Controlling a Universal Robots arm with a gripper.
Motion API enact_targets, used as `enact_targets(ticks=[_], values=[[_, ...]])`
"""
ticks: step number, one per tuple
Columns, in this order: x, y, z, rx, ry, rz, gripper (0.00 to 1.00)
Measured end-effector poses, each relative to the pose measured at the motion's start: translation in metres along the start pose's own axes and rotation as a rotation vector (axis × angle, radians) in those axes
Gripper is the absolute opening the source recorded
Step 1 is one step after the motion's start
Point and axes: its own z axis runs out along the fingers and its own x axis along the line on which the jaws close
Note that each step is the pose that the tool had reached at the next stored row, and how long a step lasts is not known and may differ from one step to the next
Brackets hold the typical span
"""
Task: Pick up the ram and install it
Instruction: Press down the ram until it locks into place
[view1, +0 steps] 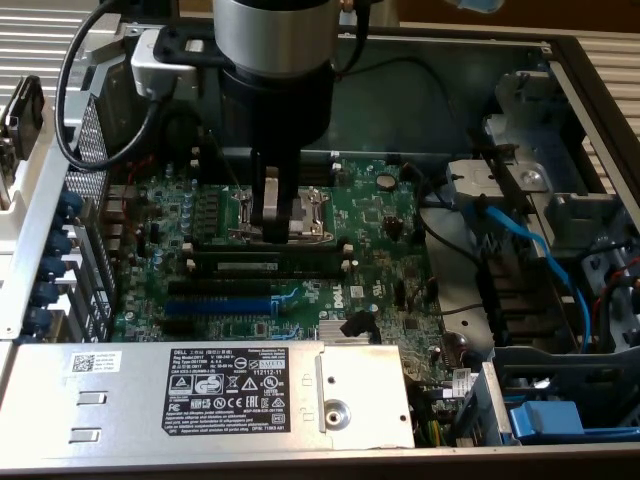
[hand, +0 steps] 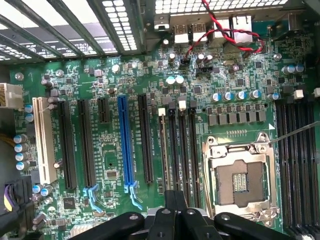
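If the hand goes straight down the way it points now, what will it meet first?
Probably the ram, lying in a slot beside the CPU socket. The hand points down just above it, though depth is hard to judge, so the socket's edge is possible.

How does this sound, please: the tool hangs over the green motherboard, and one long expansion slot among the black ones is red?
Not quite: that expansion slot is blue, not red, as the wrist view shows. The rest holds: the tool hangs over the green motherboard.
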Motion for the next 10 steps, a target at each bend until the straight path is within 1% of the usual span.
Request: enact_targets(ticks=[10], values=[[0.0000, 0.0000, 0.0001, 0.0022, 0.0020, 0.159, 0.10]])
